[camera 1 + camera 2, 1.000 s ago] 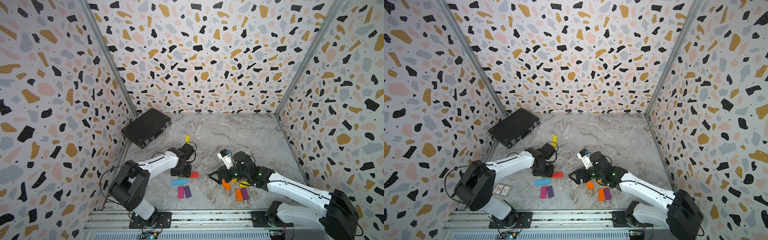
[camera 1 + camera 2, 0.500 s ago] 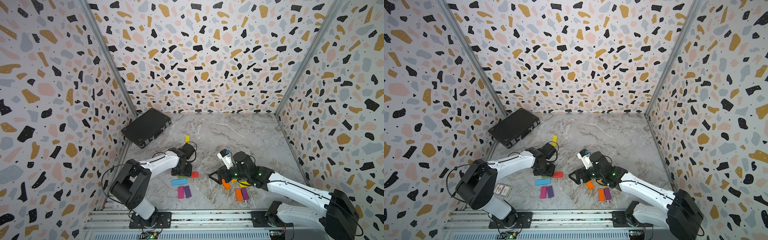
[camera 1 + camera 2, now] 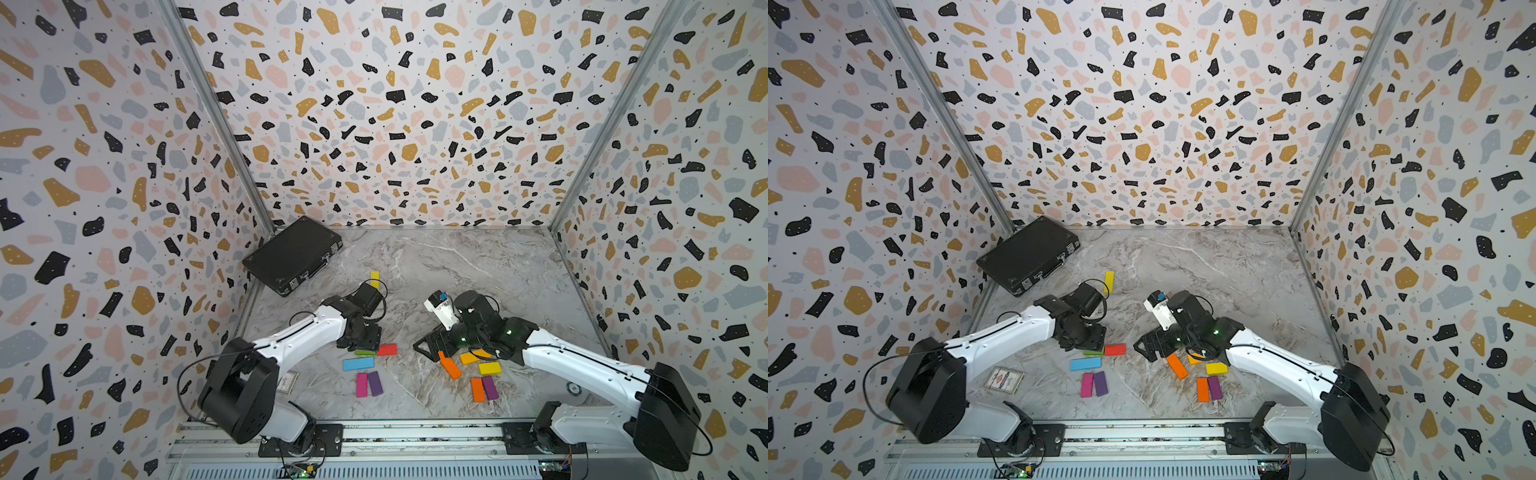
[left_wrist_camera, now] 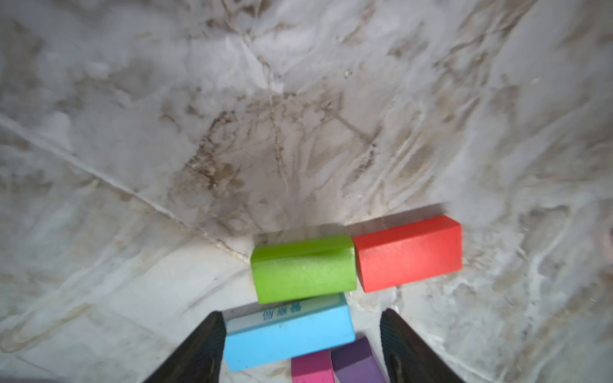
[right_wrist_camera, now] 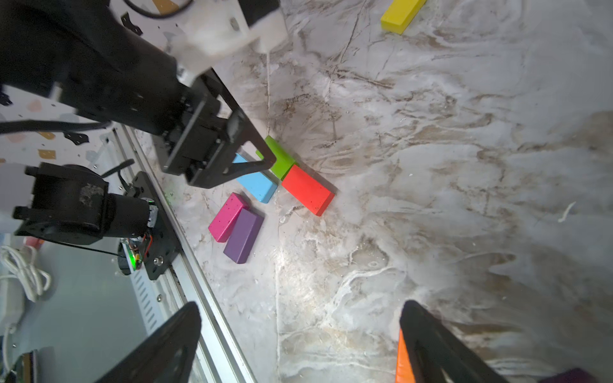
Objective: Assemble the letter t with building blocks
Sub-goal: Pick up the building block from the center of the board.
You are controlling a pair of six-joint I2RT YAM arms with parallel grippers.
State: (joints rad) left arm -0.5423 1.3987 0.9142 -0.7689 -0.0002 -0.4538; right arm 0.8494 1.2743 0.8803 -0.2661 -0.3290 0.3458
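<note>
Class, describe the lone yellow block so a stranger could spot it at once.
Start at the closed black case in the far left corner. Near its latched edge lies a flat yellow rectangular block. It lies alone, whereas any other yellow block sits in a crowded cluster.

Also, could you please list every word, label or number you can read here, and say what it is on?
Nothing can be quoted as it reads.
Blue block: a short line of printed characters on its pale side, too blurred to read.
Card: a printed design, too small to read.
</note>
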